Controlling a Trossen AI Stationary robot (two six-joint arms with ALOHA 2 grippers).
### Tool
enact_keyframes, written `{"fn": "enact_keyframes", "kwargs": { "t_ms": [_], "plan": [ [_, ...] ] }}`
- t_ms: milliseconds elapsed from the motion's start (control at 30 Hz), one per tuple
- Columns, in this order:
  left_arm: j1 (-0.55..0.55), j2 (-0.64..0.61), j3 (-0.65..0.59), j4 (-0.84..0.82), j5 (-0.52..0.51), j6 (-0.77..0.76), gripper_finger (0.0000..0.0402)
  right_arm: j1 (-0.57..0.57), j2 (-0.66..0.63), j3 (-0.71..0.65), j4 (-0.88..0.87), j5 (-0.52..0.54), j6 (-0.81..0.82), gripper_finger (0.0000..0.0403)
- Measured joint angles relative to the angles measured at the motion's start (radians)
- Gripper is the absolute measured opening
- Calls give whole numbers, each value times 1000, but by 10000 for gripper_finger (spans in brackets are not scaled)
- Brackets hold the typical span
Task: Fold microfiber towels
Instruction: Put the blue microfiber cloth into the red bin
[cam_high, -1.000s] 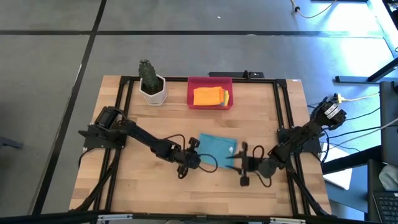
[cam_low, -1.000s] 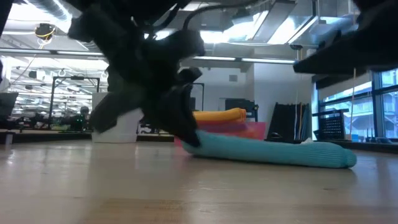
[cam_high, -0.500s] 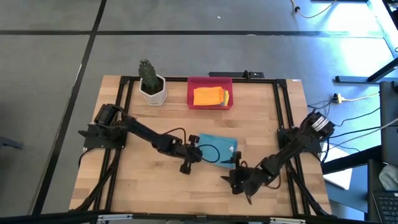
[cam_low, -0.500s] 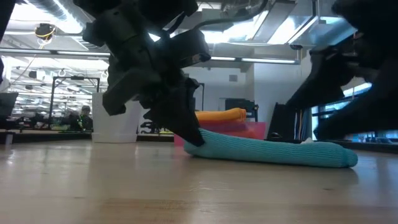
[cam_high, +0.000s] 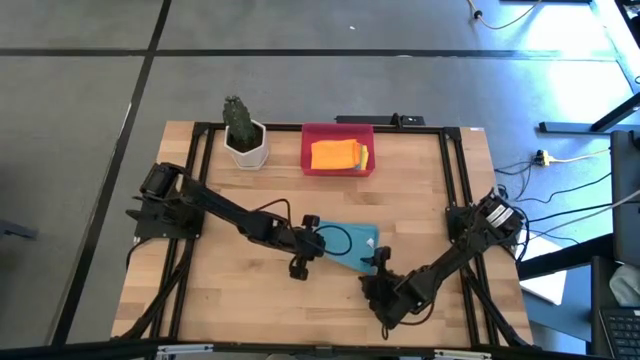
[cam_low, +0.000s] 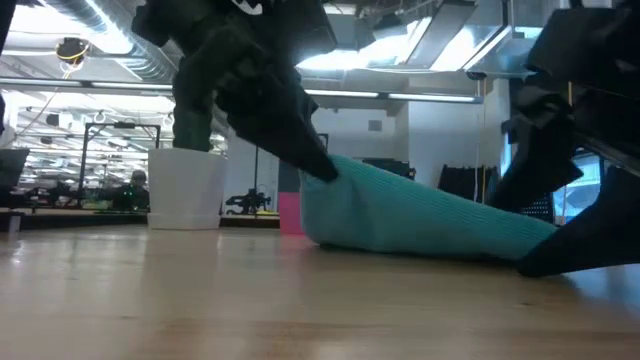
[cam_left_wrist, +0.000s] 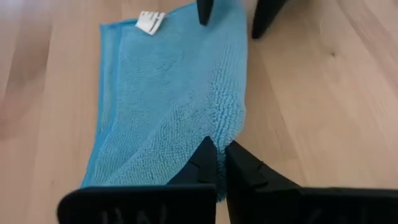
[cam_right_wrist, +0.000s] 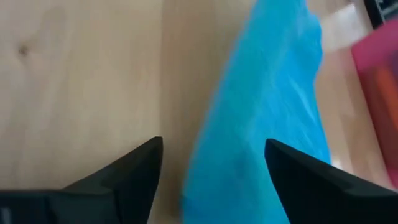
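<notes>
A teal-blue towel (cam_high: 350, 245) lies at the table's middle, with a white tag (cam_left_wrist: 150, 21) at its far right corner. My left gripper (cam_left_wrist: 219, 158) is shut on its left end, which is raised (cam_low: 335, 175) while the right end (cam_low: 500, 245) stays on the table. My right gripper (cam_right_wrist: 214, 155) is open, low at the towel's near right corner (cam_high: 378, 268). Its fingers stand on either side of the towel's edge; I cannot tell whether they touch it. An orange towel (cam_high: 332, 154) and a yellow one (cam_high: 364, 156) lie in the red tray (cam_high: 338, 129). My left gripper pinches the teal-blue towel's left edge, close to its near corner (cam_left_wrist: 214, 134), between its two fingers. The fingers come from the table's left, slanting down. That end is lifted, and the towel slopes down from it to the table on the right (cam_low: 430, 215).
A white pot with a cactus (cam_high: 243, 135) stands at the back left, beside the red tray. A black frame rail (cam_high: 455, 190) runs along the table's sides. Bare wood (cam_high: 230, 290) lies near the front left.
My left gripper has gone up, lifting the towel's left end off the table while its right end stays down. My right gripper has turned and come down low at the towel's near right corner.
</notes>
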Motion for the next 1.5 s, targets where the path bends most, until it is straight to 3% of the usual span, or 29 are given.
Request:
{"fn": "enact_keyframes", "kwargs": {
  "t_ms": [267, 533, 700, 867, 1100, 1300, 1500],
  "plan": [
    [0, -8, 0, -37, -7, -1, 0, 27, -6, -3, -128, 7, 153, 240],
    [0, -8, 0, -39, -7, 0, 0, 26, -5, -3, -120, 1, 151, 173],
    [0, -7, 0, -41, -8, 0, 0, 26, -5, -4, -119, 4, 150, 109],
    [0, -7, 0, -60, -8, 0, 0, 27, -5, -4, -137, 3, 152, 18],
    [-1, -77, 0, -110, -35, 8, 0, 27, -78, -4, -180, 38, 154, 7],
    [11, -185, 0, -158, -125, 63, 0, 8, -271, -4, -346, 178, 155, 6],
    [79, -295, 1, -171, -178, 131, 0, -110, -454, -4, -418, 224, 39, 6]
  ]
}}
